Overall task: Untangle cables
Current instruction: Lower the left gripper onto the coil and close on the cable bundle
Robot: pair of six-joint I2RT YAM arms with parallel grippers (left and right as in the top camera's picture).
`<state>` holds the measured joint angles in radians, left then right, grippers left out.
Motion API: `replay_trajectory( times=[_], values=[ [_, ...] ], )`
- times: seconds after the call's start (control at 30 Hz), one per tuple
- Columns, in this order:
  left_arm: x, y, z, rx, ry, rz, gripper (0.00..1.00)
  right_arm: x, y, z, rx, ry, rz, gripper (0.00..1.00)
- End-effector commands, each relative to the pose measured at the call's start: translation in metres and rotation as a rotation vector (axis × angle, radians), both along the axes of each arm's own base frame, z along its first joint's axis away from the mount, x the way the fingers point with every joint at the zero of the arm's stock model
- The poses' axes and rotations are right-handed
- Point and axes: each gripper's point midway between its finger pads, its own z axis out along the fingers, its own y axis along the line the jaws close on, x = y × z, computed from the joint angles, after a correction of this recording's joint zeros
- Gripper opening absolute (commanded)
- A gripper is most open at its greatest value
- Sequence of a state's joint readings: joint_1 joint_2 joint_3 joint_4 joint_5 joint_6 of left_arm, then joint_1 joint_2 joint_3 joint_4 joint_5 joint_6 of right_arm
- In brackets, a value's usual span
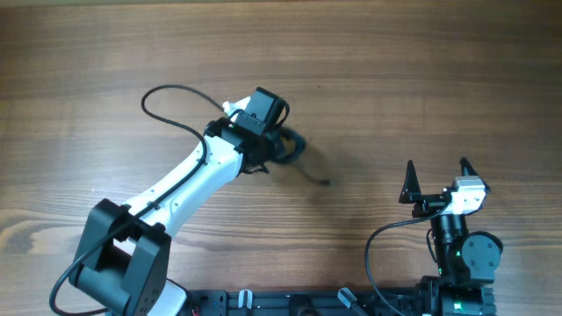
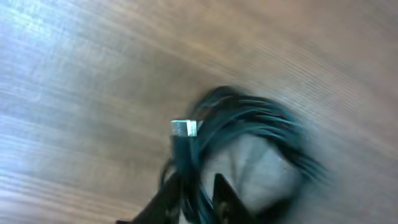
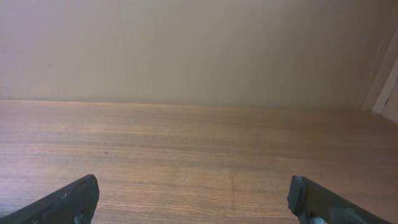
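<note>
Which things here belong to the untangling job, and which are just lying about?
Job: cables, one tangled black bundle; their silvery plug; left claw at the bundle.
Not job: right claw, open, away from the bundle; thick black cable fixed to left arm.

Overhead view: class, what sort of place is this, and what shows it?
Probably a robotics lab bench: a white robot arm and a black arm at a wooden table, tangled cables as the workpiece, plain wall behind.
</note>
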<state>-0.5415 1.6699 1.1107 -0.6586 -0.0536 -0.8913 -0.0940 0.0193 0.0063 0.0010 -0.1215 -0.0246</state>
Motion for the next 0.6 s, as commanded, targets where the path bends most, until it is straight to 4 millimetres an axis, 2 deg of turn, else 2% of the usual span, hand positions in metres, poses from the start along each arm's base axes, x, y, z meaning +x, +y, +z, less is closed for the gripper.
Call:
replay_trajectory(
  times=[0.0, 0.1, 0.17, 0.2, 0.57],
  values=[
    [-0.0074, -0.0042, 0.0014, -0.061, 0.046, 0.084, 0.36, -0.0004, -0.0017, 0.0026, -0.002, -0.013, -0.013, 1.00],
    [-0.0072, -0.0042, 0.0014, -0.061, 0.045, 0.084, 0.75, -0.0004, -0.0017, 0.0026, -0.003, -0.013, -0.013, 1.00],
    [-0.0073, -0.0042, 0.0014, -0.061, 0.046, 0.083, 0.93, -0.0004, -0.0017, 0.0026, -0.002, -0.013, -0.013, 1.00],
    [-0.0072, -0.0041, 0.0014, -0.061, 0.045, 0.083, 0.99, -0.0004, -0.0017, 0.0026, -0.002, -0.013, -0.013, 1.00],
    [-0.0077, -0.0040, 0.0014, 0.023, 0.007, -0.176, 1.00, -0.0004, -0.0017, 0.0026, -0.002, -0.013, -0.013, 1.00]
  ],
)
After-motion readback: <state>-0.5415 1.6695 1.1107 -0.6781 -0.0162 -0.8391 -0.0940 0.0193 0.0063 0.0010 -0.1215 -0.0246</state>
